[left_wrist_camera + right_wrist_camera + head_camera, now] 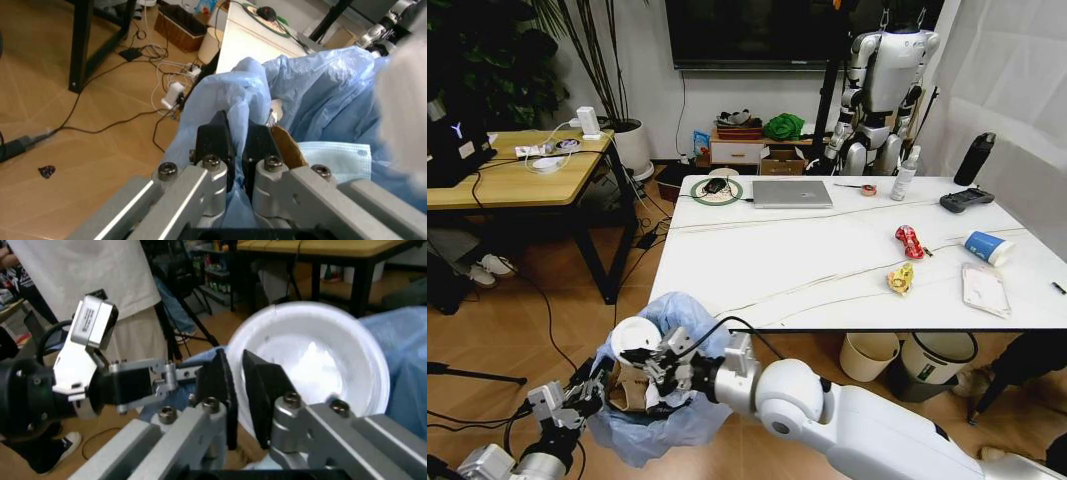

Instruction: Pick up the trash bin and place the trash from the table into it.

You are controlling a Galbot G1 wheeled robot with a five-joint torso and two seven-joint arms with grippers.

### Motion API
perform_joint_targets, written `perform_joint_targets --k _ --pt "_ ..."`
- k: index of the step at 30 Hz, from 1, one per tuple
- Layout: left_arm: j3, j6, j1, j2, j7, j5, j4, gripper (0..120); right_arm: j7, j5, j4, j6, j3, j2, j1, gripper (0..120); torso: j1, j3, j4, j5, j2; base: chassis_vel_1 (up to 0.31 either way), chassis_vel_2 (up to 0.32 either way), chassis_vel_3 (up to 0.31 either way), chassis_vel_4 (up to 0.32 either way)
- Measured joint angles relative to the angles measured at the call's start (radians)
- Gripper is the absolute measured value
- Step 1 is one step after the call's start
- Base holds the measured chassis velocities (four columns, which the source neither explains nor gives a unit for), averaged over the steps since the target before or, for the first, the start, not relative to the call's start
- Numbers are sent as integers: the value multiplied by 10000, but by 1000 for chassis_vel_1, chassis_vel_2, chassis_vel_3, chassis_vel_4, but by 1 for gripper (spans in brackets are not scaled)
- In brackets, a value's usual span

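Right claw (237,377) nearly closed, pinching rim of white round lid (313,360); blue bag (400,340) behind.

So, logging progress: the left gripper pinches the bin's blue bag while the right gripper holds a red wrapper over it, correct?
Not quite. In the right wrist view the right gripper holds a white round plate, not a red wrapper; the red wrapper lies on the table. The left gripper does pinch the trash bin bag.

We're in a robotics lab or office: a humanoid robot (882,85) hangs by the wall, cables (547,310) trail over wood flooring, laptop (792,193) on the table (827,270).
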Motion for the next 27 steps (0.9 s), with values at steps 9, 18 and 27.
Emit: perform_joint_targets --k 9,18,27 --pt "174 5 -75 185 -18 60 88 0 567 -194 659 -23 1367 -669 -1347 47 0 0 0 3 0 0 0 0 0" --pt "511 -27 -205 580 42 352 218 0 1510 -252 1251 523 5146 -1356 -3601 79 1 1 2 3 0 0 0 0 0" --pt "958 -45 -380 1305 241 598 639 0 460 -1788 1103 1809 11342 -245 -8513 100 0 0 1 3 0 0 0 0 0"
